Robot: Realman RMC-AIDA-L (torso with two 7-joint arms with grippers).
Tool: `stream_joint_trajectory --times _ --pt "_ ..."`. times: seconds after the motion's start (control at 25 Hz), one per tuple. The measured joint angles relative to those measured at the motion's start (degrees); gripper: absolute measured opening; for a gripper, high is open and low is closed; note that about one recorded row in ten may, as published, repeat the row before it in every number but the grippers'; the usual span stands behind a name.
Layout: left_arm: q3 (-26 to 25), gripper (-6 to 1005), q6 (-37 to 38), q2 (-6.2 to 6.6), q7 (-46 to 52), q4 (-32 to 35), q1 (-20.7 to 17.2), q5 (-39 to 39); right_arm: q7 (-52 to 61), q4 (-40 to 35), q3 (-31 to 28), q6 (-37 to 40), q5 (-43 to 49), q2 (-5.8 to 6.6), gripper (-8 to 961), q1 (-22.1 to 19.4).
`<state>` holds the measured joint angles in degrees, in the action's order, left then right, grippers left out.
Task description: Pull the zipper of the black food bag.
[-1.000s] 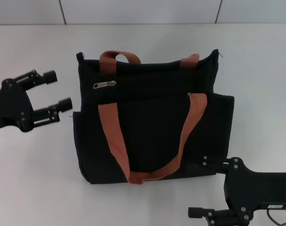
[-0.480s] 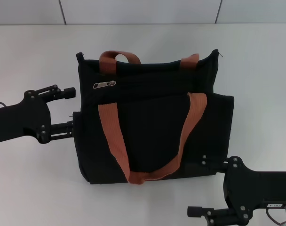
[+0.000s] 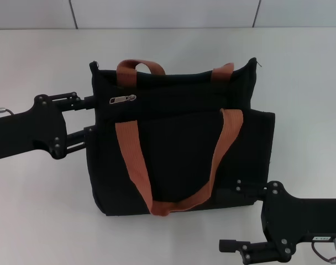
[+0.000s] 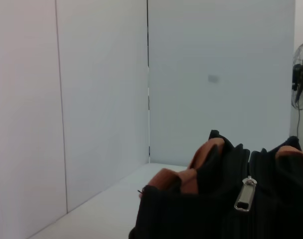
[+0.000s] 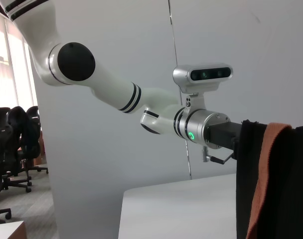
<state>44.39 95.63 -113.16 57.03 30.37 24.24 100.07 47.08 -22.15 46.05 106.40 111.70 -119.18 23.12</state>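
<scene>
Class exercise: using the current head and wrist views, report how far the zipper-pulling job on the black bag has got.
Done: the left gripper is at the black food bag's left edge, jaws open. In hand: nothing is gripped; the zipper lies untouched at the track's left end. Left: grasp it and pull it along. The right gripper sits near the bag's front corner.

The large boxy black fabric food bag (image 3: pixel 179 149) with two brown-orange webbing handles stands upright on the white table. Its small silver metal teardrop-shaped zipper pull (image 3: pixel 122 100) rests near the bag's upper left corner, lying along the black track.
</scene>
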Motion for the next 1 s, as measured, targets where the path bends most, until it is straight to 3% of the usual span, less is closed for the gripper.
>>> stream_joint_trajectory --times 0.36,0.64,0.88,1.0 --pt "-0.76 440 0.69 -0.22 0.58 -0.06 0.39 -0.11 0.03 0.0 -0.17 -0.02 0.0 0.06 784 0.16" --pt "-2.46 205 3.5 -0.22 -0.23 0.04 -0.02 -0.71 0.03 0.64 -0.52 1.59 -1.04 -0.07 784 0.65" --pt "-3.98 28 6.14 -0.93 -2.67 0.0 -0.4 -0.92 5.69 2.34 -0.71 9.66 -10.79 -0.13 785 1.69" --pt "-4.29 28 6.97 -1.44 -3.35 0.07 -0.49 -0.95 11.53 2.91 -0.47 9.98 -14.84 -0.2 785 3.16"
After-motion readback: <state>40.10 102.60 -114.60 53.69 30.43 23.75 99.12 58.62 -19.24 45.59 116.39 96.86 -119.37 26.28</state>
